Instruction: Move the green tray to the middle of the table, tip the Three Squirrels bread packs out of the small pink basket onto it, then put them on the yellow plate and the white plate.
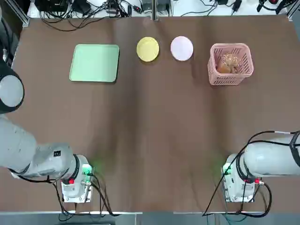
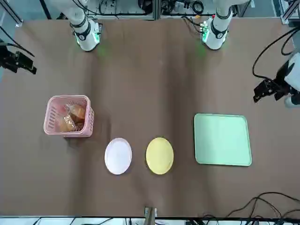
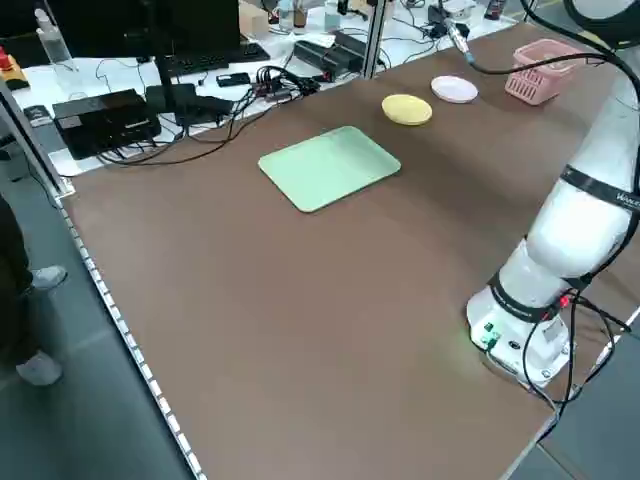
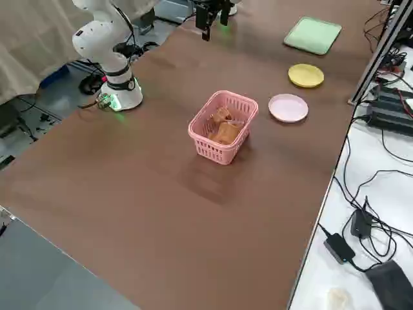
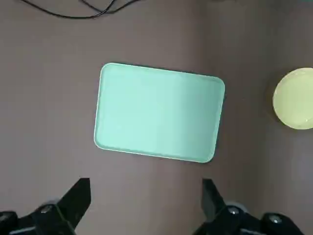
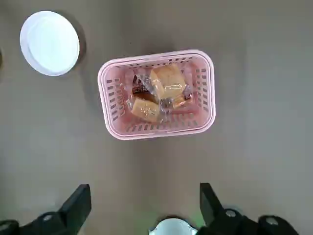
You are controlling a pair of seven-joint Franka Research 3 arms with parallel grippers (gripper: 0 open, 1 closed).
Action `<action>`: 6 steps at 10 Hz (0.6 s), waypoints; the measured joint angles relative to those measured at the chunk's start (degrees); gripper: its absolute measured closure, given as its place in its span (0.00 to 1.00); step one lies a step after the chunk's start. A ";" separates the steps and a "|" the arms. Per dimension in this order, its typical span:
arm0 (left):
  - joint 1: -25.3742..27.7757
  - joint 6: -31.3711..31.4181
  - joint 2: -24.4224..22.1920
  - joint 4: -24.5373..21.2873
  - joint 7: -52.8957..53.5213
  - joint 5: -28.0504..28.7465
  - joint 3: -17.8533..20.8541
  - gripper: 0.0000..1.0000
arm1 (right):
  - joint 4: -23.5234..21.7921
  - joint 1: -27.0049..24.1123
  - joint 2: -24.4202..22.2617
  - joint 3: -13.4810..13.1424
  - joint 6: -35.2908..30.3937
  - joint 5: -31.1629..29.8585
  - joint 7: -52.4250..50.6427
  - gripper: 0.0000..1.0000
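Note:
The green tray [image 1: 94, 63] lies at the far left of the table, and also shows in the left wrist view [image 5: 159, 111]. Right of it sit the yellow plate [image 1: 147, 48] and then the white plate [image 1: 181, 48]. At the far right stands the small pink basket [image 1: 225, 79], upright, with the Three Squirrels bread packs [image 1: 229, 63] heaped inside. My left gripper [image 5: 146, 200] hangs open, high above the table on the near side of the tray. My right gripper [image 6: 145, 203] hangs open, high on the near side of the basket [image 6: 156, 133] and its packs [image 6: 164, 83].
Both arm bases [image 1: 75, 185] [image 1: 239, 185] stand at the near edge of the dark-brown table [image 1: 150, 131]. Cables and electronics [image 3: 110, 110] lie beyond the far edge. A person's shoes [image 3: 35, 320] show on the floor at the left side.

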 joint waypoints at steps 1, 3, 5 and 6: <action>0.13 0.00 0.00 0.01 -0.01 -0.03 0.04 0.00 | 0.00 0.00 0.00 0.00 0.00 0.00 0.00 0.02; 0.17 -0.06 0.06 0.00 -0.58 -0.04 0.13 0.00 | 0.00 0.02 0.00 0.00 0.00 0.02 0.00 0.02; 0.24 -0.08 1.40 -0.08 -3.04 -0.09 0.20 0.00 | 0.00 0.08 0.00 0.01 0.00 0.03 0.00 0.02; 0.64 1.02 3.27 -0.19 -3.63 -0.14 0.37 0.00 | 0.02 0.10 0.00 0.02 0.01 0.03 0.00 0.02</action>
